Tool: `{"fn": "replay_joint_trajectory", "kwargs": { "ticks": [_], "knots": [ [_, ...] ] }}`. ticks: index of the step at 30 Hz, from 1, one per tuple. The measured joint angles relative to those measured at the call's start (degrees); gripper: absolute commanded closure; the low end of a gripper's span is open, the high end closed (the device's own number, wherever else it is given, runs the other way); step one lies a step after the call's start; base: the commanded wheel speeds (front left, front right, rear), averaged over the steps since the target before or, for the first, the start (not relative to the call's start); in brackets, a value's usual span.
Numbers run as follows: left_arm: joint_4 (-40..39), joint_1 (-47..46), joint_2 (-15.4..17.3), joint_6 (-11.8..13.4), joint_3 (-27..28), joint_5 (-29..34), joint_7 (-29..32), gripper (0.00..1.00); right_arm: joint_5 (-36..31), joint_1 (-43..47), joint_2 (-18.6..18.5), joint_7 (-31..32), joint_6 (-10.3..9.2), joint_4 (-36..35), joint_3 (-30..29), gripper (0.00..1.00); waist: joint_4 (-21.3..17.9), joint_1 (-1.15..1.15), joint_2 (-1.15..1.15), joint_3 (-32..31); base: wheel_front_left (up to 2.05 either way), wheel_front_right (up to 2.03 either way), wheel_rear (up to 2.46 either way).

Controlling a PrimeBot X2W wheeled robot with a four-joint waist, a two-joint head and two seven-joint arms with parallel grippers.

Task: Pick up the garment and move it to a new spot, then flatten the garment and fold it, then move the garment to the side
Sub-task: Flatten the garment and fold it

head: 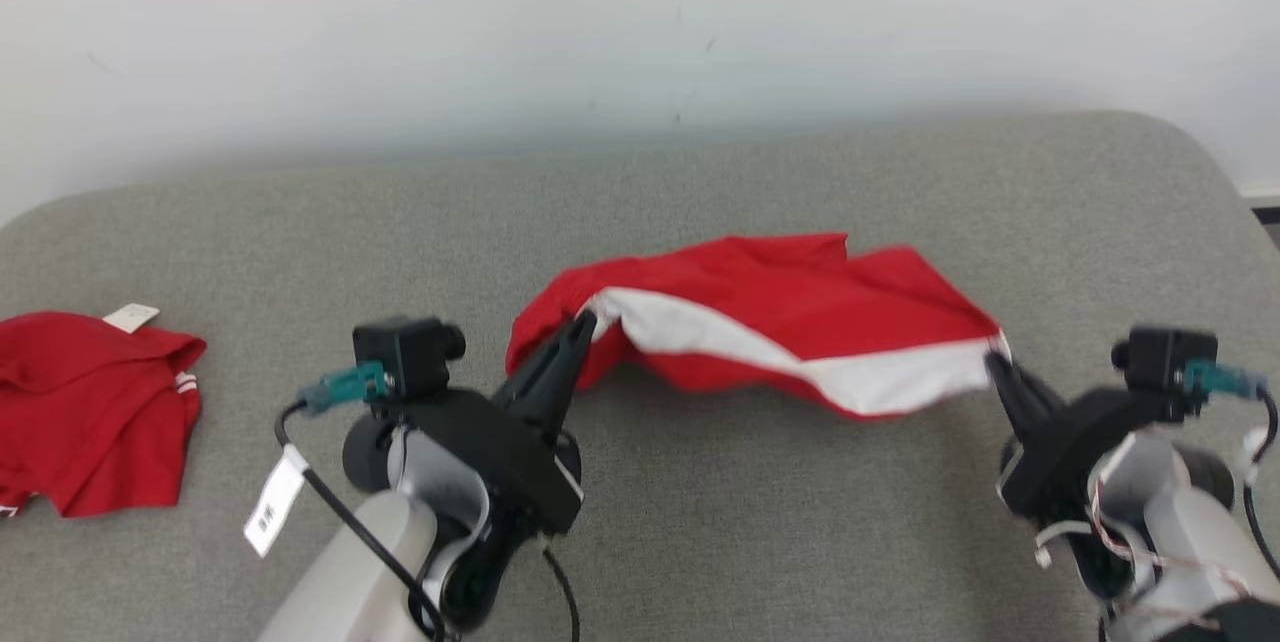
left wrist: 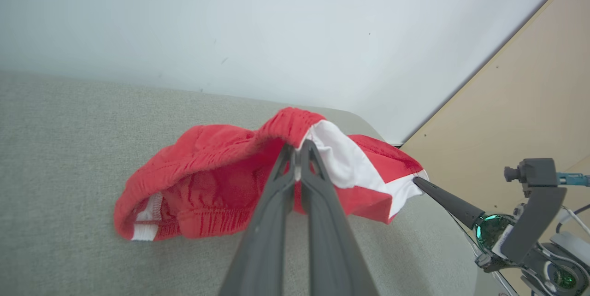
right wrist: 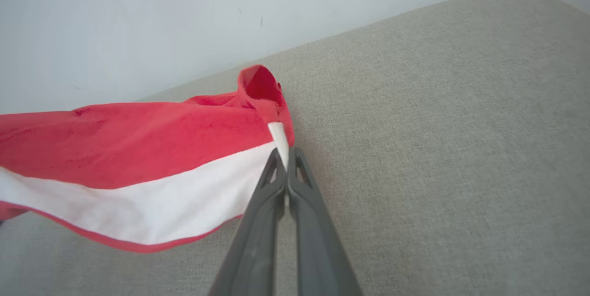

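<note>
A red garment (head: 790, 307) with a broad white stripe hangs stretched between my two grippers, just above the grey cushion (head: 700, 542). My left gripper (head: 583, 324) is shut on its left end, at the elastic waistband (left wrist: 288, 123). My right gripper (head: 995, 359) is shut on its right end, at the white stripe's corner (right wrist: 279, 137). The cloth sags in the middle and its far side rests on the cushion. In the left wrist view the garment (left wrist: 207, 180) bunches to the left of my fingers, and the right gripper (left wrist: 417, 180) reaches in from the right.
A second red garment (head: 90, 402) with a white tag lies crumpled at the cushion's left edge. A pale wall (head: 600, 22) stands close behind the cushion. A beige panel (left wrist: 530, 102) is beyond the cushion's right end. Bare cushion stretches in front of the held garment.
</note>
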Motion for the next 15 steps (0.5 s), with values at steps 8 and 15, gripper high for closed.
{"fn": "replay_joint_trajectory", "kwargs": {
  "ticks": [8, 15],
  "knots": [
    [-1.92, 7.53, 1.75, 1.09, -4.07, 1.78, 2.14, 1.00, -1.08, 9.26, -0.47, 3.50, -0.63, 0.51, 1.25, 1.00, -0.38, -0.01, 0.00, -2.20, 0.00, 0.00, 0.00],
    [-3.41, 8.33, 1.77, 2.07, -3.75, 1.54, 2.96, 1.00, 0.92, 9.76, 1.71, 4.93, -1.51, -1.19, 0.55, 1.00, -0.49, 0.01, 0.00, -0.14, 0.00, 0.00, 0.00]
  ]
}}
